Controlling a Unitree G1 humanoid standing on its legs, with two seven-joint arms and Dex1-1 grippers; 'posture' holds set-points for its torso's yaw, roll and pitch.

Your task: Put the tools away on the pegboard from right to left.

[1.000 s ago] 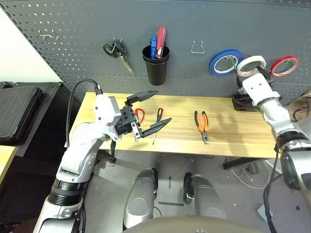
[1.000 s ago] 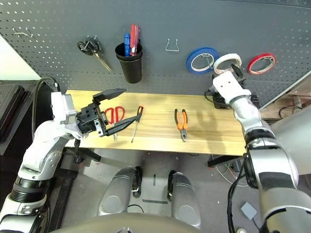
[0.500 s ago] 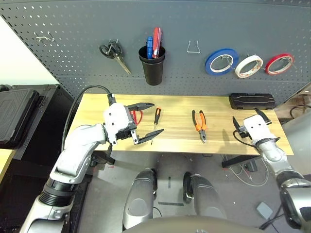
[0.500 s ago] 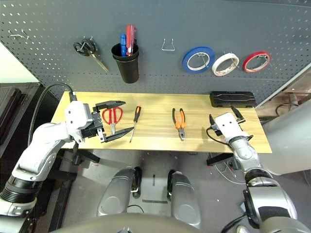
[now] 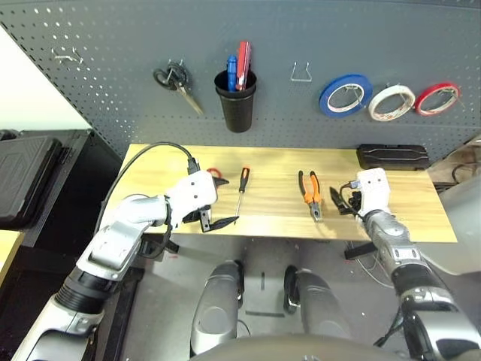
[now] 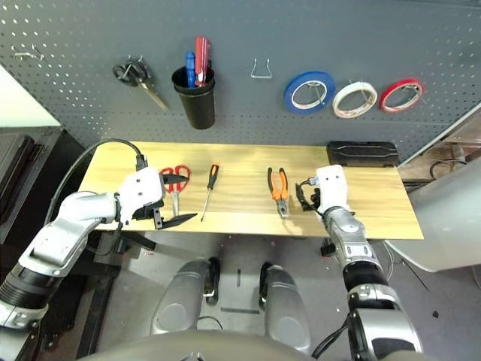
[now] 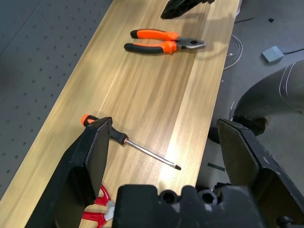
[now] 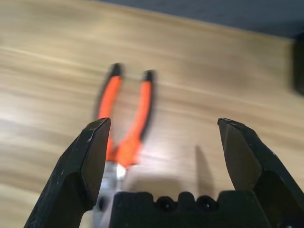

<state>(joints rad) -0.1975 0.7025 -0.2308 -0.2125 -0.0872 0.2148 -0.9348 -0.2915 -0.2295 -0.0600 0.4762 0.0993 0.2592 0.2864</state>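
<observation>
While my right gripper (image 8: pixel 161 142) is hovering low over the bench top (image 5: pixel 391 218) with its fingers wide apart and nothing between them, the orange-and-black pliers (image 6: pixel 279 192) are lying flat just in front of it, handles pointing toward the pegboard (image 5: pixel 113 90). My left gripper (image 7: pixel 171 161) is also standing open and empty — it is hanging over the left part of the bench, near the front edge. Between its fingers I am seeing the slim screwdriver (image 7: pixel 128 142) lying on the wood, and the red-handled scissors (image 6: pixel 175 180) are resting just beside it, partly hidden behind my left hand. A black case (image 5: pixel 392 156) is sitting at the back right of the bench, well apart from the pliers. On the pegboard the white tape ring (image 5: pixel 391 102) is hanging between the blue tape ring (image 5: pixel 346 95) and the red tape ring (image 5: pixel 439 98). Further left are an empty wire hook (image 5: pixel 302 73), a black cup (image 5: pixel 238 109) holding pens, and black-handled scissors (image 5: pixel 178 81) — all are hanging clear of my arms.
</observation>
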